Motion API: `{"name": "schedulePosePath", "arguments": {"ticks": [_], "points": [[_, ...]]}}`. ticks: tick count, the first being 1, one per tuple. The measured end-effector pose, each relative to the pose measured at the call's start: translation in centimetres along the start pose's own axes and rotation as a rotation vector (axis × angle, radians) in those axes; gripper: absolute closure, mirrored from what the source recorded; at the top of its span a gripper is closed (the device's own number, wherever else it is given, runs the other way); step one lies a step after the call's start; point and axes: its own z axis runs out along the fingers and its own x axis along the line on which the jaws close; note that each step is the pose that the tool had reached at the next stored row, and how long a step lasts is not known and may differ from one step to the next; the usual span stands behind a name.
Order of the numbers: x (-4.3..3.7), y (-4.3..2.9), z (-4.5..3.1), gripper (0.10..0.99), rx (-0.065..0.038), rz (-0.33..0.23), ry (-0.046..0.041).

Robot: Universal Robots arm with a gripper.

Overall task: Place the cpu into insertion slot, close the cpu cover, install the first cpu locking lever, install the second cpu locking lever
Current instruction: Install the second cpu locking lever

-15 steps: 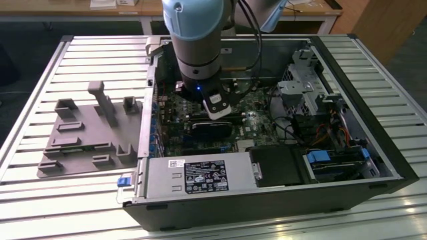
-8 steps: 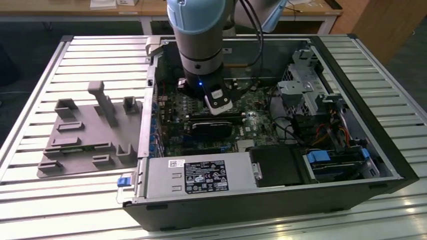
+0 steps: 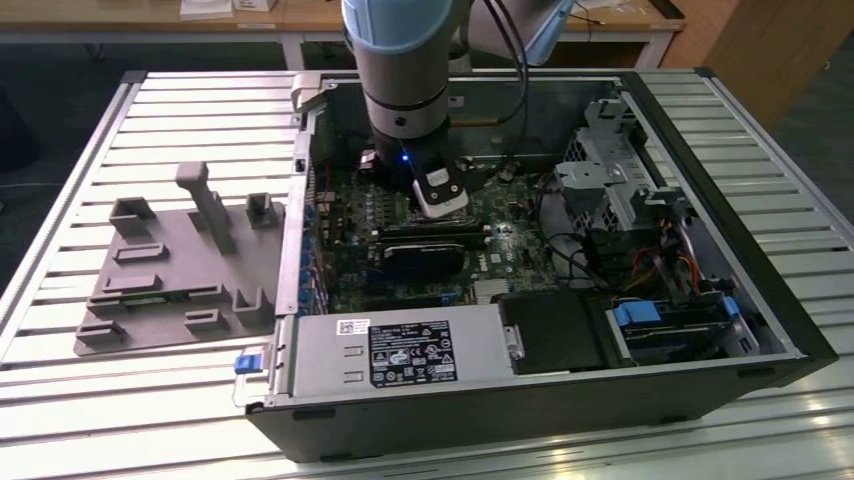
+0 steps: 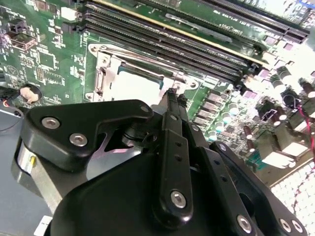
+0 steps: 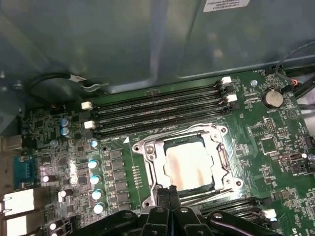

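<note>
Nearest in the exterior view is the front of the open computer case (image 3: pixel 534 395), lying on its side on the slatted metal bench (image 3: pixel 160 395), with a grey power supply (image 3: pixel 394 355) along its near edge. On the exterior view's left, well apart from the case, a grey fixture tray (image 3: pixel 180 270) sits on the bench.

Further in, the green motherboard (image 3: pixel 514 245) fills the case floor, and the arm (image 3: pixel 400 75) comes straight down into it.

In the second wrist view, the hand (image 4: pixel 172 96) has its two black fingers (image 4: pixel 170 105) pressed together with no gap between them, and nothing is held. The fingertips sit right at the near rim of the insertion slot (image 4: pixel 106 73), touching or just above the metal; I cannot tell which.

In the first wrist view the same picture holds: the hand (image 5: pixel 170 189) is closed up tight at the near edge of the insertion slot (image 5: pixel 147 152). Just beyond the tips lies the cpu (image 5: pixel 189 164), flat in the socket, its pale silver top showing. The cpu cover (image 5: pixel 219 157) lies down flat around it, a silvery frame with the chip showing through its window. Whether the locking levers are latched I cannot tell.

Beyond the socket run the long black memory slots (image 5: pixel 157 110), side by side, with a row of capacitors (image 5: pixel 96 179) off to one side of the socket. Furthest of all is the grey wall of the case (image 5: pixel 123 39).
</note>
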Motion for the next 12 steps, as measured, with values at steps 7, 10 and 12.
{"name": "schedulePosePath", "arguments": {"ticks": [7,10,12], "points": [[-0.47,0.83,0.25,0.984,0.036,0.003,-0.0096],[-0.67,1.22,0.38,0.984,0.049,0.004,-0.0133],[-0.83,1.48,0.46,0.984,0.058,0.005,-0.0157]]}}
